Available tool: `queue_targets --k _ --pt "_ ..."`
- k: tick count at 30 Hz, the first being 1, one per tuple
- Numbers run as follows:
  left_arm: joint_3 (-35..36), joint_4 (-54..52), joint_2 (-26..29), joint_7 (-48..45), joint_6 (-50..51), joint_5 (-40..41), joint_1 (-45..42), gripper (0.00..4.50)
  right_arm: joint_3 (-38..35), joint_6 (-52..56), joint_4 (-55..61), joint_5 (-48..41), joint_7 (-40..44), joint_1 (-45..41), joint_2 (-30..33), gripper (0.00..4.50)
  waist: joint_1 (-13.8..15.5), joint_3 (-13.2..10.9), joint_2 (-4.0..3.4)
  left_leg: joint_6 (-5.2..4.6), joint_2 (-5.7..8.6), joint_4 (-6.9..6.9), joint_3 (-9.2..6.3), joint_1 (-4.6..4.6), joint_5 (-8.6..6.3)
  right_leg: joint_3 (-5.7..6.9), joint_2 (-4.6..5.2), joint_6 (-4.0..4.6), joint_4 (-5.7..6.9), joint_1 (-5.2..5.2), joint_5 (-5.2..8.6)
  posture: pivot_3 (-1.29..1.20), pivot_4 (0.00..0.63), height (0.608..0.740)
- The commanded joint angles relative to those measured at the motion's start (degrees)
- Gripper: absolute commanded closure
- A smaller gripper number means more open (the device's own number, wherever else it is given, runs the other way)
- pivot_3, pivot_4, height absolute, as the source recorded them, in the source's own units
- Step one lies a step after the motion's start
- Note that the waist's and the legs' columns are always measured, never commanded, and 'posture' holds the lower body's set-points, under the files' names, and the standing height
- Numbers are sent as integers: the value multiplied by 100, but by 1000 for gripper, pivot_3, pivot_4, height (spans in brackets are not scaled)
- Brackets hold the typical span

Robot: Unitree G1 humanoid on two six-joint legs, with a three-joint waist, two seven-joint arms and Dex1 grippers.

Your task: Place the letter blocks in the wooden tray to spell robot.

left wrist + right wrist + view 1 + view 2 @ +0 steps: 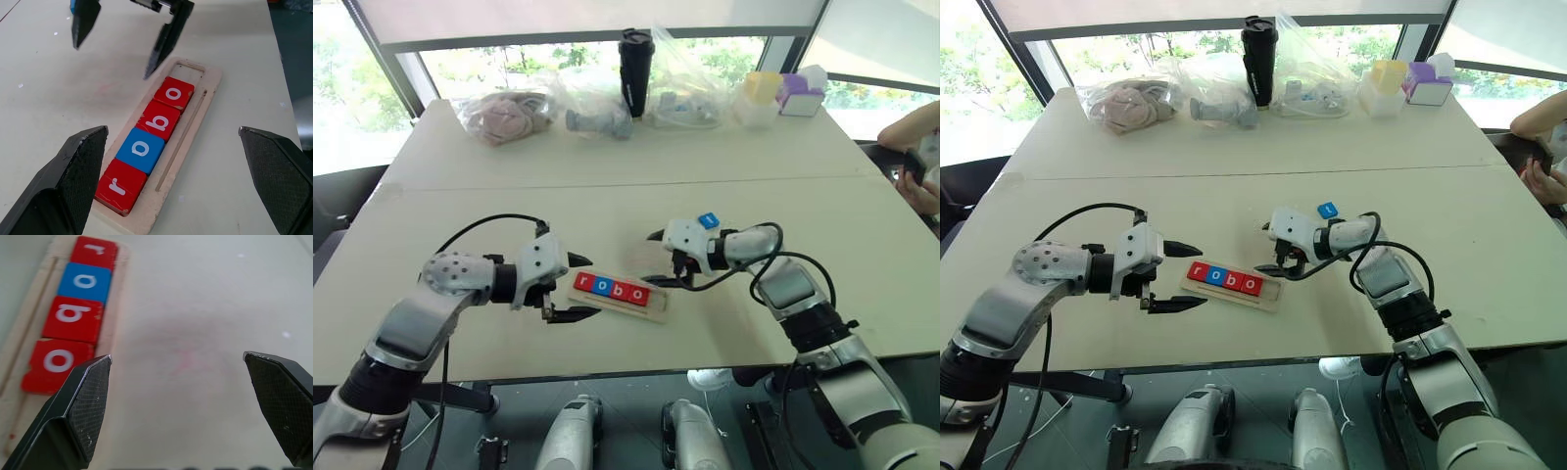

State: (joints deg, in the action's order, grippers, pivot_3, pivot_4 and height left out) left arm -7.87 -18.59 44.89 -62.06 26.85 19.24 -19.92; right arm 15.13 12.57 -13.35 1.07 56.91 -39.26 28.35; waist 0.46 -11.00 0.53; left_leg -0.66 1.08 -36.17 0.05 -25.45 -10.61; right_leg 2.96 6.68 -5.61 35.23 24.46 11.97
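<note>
Tray (pixel 651 311) filled with r, o, b, o; blue t tile (pixel 708 221) lies at one o'clock.
Both jaws are spread wide, empty. Tile is judged light, stiff, best pinched across opposite edges.

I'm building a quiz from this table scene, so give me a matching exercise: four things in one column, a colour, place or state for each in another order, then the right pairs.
Things:
1. second letter block in the wooden tray
2. t block
3. last slot of the wooden tray
4. left gripper

Descriptions:
A. empty
B. blue, with an o
C. open, beside the tray's r end
D. on the table beyond the right gripper, outside the tray

Pairs: 1-B, 2-D, 3-A, 4-C
</note>
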Motion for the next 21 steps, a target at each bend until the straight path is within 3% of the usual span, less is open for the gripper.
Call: queue_targets --k 1,6,9,21 --pt "118 -207 25 26 -43 62 16 0 -885 476 -268 -63 -1091 -352 1 54 13 0 0 1 0 0 0 0 1 0 0 0 0 0 0 0 150 740" --pt "230 -343 -87 130 141 294 -18 0 -1763 1596 -598 -262 -2387 -258 -262 54 18 0 1 3 -1 6 -2 -1 1 0 2 1 -3 0 0 0 150 740" --pt "240 -348 -83 158 213 358 -74 0 -1928 1822 -881 -137 -3049 -296 -353 54 6 0 0 2 1 7 0 0 1 -1 1 1 -2 0 0 0 150 740" --pt "743 160 -160 455 314 519 -533 0 -1952 1771 -2120 -392 -3377 -869 -834 54 -133 0 -1 -1 7 3 1 5 3 -1 -6 -3 11 0 -2 0 150 740"
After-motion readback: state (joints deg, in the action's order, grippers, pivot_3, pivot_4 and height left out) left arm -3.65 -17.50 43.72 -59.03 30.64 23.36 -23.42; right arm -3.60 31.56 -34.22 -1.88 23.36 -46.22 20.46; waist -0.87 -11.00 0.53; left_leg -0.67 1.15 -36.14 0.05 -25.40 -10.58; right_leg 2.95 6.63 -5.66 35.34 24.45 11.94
